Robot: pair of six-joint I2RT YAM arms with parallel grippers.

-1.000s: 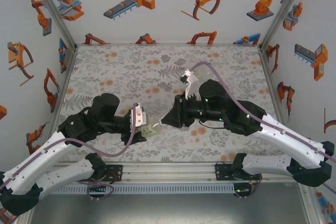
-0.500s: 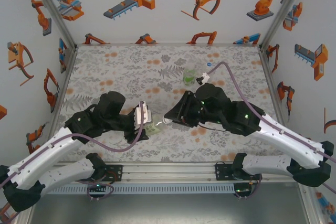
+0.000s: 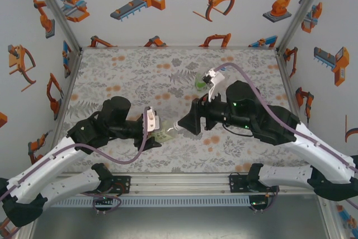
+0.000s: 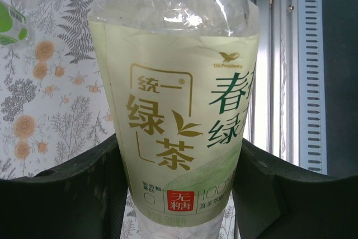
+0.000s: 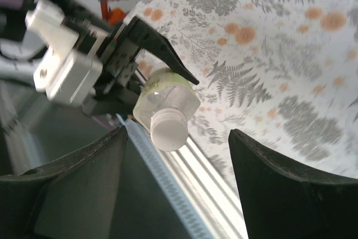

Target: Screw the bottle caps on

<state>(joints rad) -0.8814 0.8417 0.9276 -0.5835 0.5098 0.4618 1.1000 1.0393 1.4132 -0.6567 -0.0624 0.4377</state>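
My left gripper [image 3: 159, 136] is clamped on the bottle [image 4: 173, 127] with the yellow-green label, one finger on each side of the label's lower part. From my left wrist the bottle is so close that its neck and base are cut off by the frame, and my own fingers are visible on either side of it. From above, the bottle lies roughly level above the table [image 3: 123, 71], neck pointing right, most of its body covered by my left wrist.

The cap [image 5: 169, 131], white, sits on that bottle's neck, facing my right wrist camera. I cannot tell how far it is screwed down; the thread is out of sight.

My right gripper [image 3: 181, 125] stands open and holds nothing. Its fingers [image 5: 84, 183] flank the cap with a clear gap on both sides, touching neither cap nor bottle. From above, the gripper's tip is just beside the neck, and the cap itself is too small to make out well.

Farther right and back, a green bottle [image 3: 199, 84] stands on the table, half hidden behind my right wrist's white camera mount [image 3: 213, 76].
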